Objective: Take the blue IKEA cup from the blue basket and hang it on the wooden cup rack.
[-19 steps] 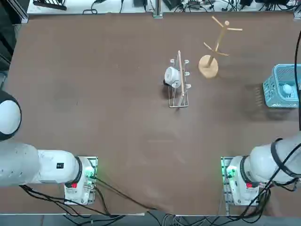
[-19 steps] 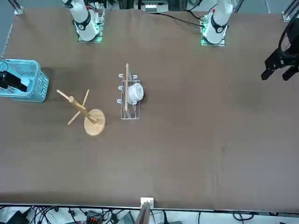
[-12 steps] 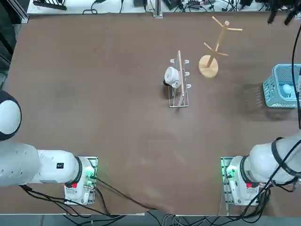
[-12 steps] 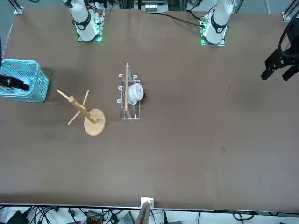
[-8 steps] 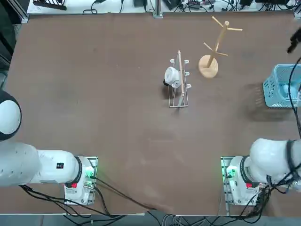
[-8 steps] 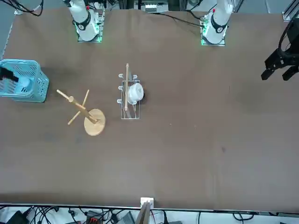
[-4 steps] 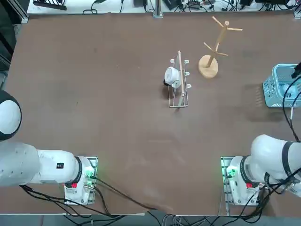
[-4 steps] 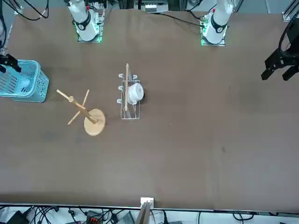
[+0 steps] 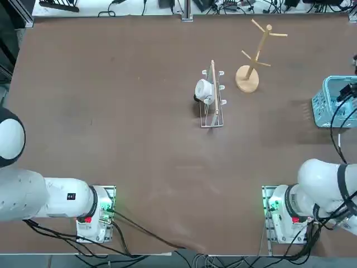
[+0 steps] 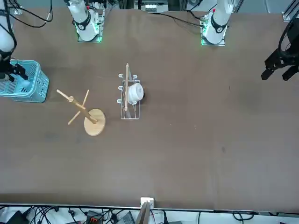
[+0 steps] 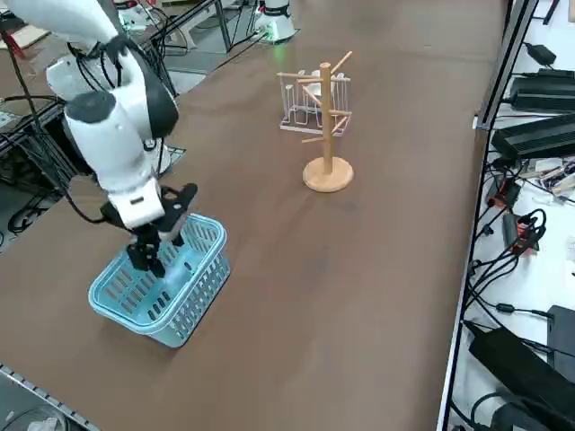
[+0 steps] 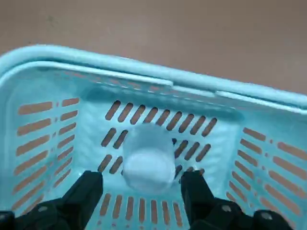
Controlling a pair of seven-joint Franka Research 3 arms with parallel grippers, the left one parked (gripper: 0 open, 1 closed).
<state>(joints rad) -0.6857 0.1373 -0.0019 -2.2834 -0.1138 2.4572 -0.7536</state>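
Blue IKEA cup (image 12: 148, 165) sits ungrasped between the right gripper's (image 12: 141, 179) widely parted fingers

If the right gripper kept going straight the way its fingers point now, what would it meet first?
Probably the blue cup, which lies ahead between the open fingers of the right gripper; how far below is unclear. Beyond it is the blue basket's slotted floor.
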